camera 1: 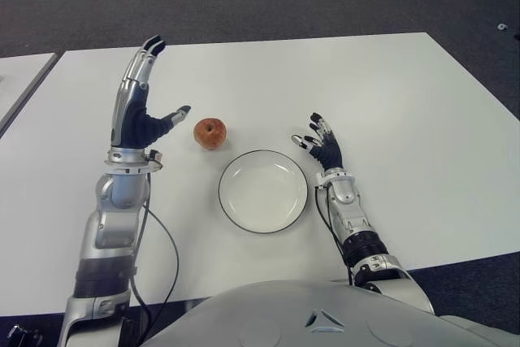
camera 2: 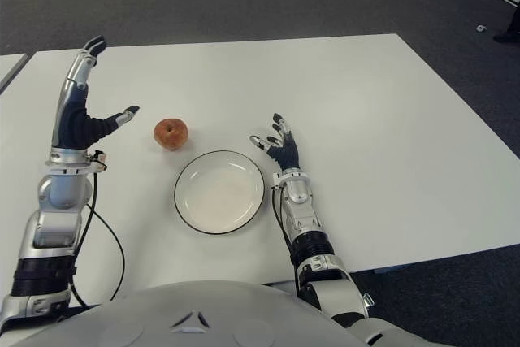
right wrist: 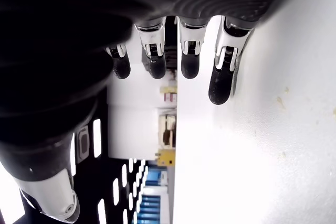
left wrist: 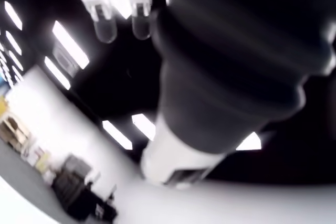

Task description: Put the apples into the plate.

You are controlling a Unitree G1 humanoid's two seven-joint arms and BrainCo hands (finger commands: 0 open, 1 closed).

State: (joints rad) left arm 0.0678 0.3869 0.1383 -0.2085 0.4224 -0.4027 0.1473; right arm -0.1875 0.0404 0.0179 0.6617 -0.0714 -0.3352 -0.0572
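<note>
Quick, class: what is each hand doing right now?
Left hand: open, holding nothing, beside the apple.
Right hand: open, holding nothing, beside the plate.

Even overhead light, soft shadows on the white table (camera 1: 390,103); left wrist view blurred, ceiling lights glaring.

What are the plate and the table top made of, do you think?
The plate looks like glazed ceramic or enamel: smooth white with a thin dark rim line and a soft sheen. The table looks like matte white laminate, flat and even. I cannot tell either for certain.
</note>
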